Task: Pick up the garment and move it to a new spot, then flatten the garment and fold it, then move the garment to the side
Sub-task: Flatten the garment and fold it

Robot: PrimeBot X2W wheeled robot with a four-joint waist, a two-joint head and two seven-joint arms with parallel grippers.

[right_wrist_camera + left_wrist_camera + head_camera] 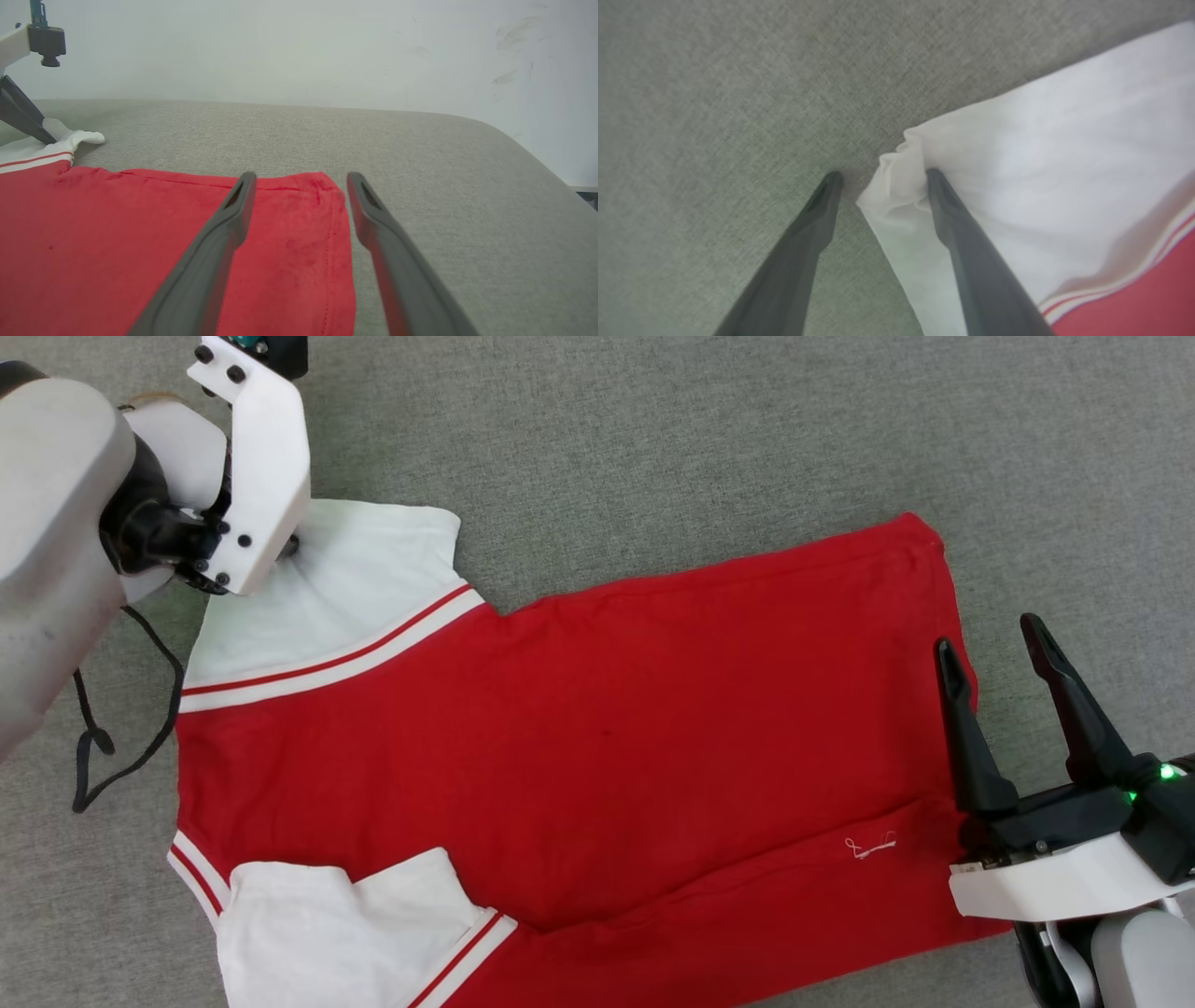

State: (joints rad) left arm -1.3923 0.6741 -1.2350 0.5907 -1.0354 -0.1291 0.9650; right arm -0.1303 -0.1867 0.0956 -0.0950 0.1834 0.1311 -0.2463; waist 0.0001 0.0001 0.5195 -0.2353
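Across the worktop, the garment lies flat: red body, white stripe-trimmed sleeves. Jaws spread: left gripper astride a sleeve corner, right gripper at hem.

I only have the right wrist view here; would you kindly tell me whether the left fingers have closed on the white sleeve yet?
Observer: Not yet. The left gripper is open, straddling the corner of the far sleeve of the garment: one finger on white fabric, the other on the grey surface.
Operator: Thank you. How does the other sleeve lie?
Observer: In the head view the near sleeve is folded over on itself, not flat.
Operator: Is anything else lying close to the shirt?
Observer: A black cord loops beside the garment's shoulder edge, below the left arm.
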